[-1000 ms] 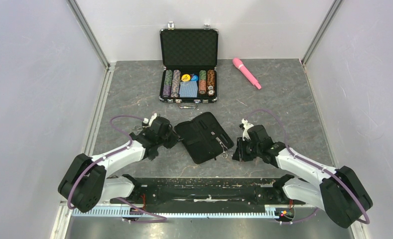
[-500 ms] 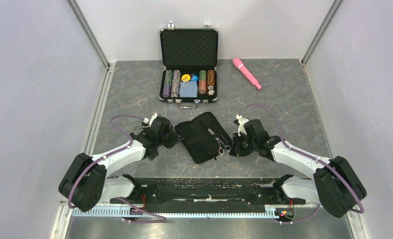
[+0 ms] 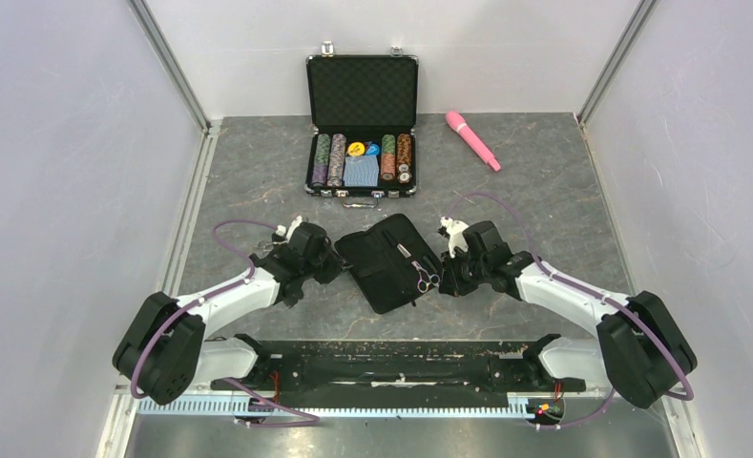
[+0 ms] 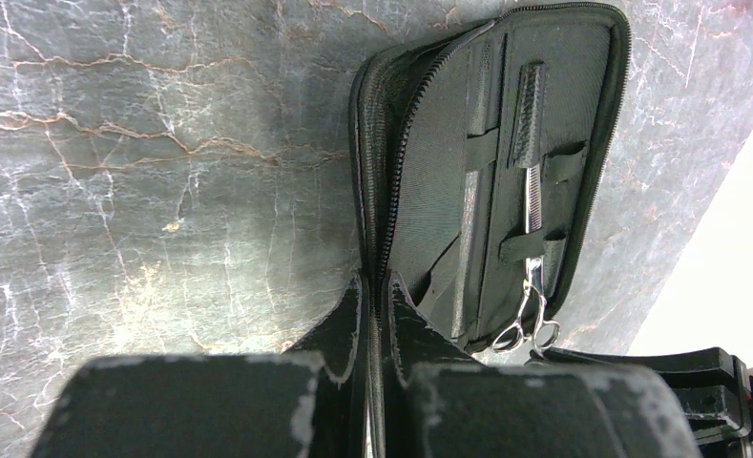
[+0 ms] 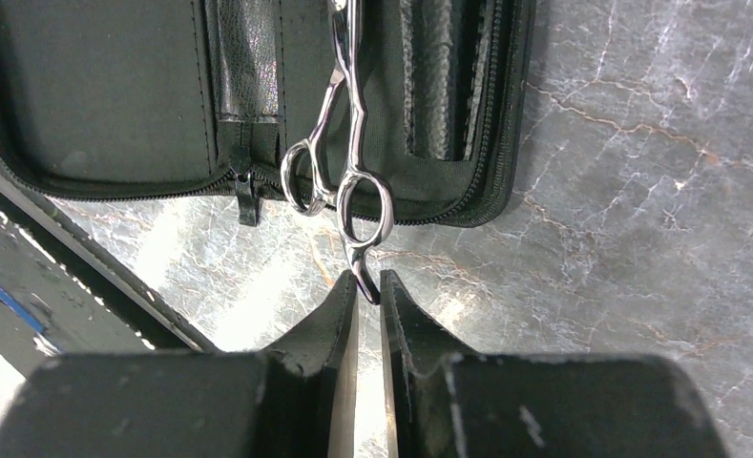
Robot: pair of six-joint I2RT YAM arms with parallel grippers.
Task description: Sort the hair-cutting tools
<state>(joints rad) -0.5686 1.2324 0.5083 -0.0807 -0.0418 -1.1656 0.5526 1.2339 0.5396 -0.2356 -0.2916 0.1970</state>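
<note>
The black fabric pouch (image 3: 384, 250) lies open on the table between my arms. My left gripper (image 3: 339, 265) is shut on the pouch's zipper edge (image 4: 374, 286) at its left side. The silver scissors (image 3: 420, 277) lie in the pouch's right half, blades under the straps and ring handles (image 5: 344, 186) over the near edge. My right gripper (image 5: 367, 288) is closed on the scissors' small finger hook just outside the pouch. Empty black loops sit right of the scissors. A dark patterned sleeve covers the scissors' blade tips.
An open poker chip case (image 3: 361, 124) stands at the back centre. The pink wand (image 3: 472, 139) lies at the back right. A black rail (image 3: 401, 367) runs along the near edge between the arm bases. Grey walls close in both sides.
My right gripper has moved slightly toward the back with the scissors, sliding them farther into the pouch's right half. The left gripper has stayed on the pouch edge.
</note>
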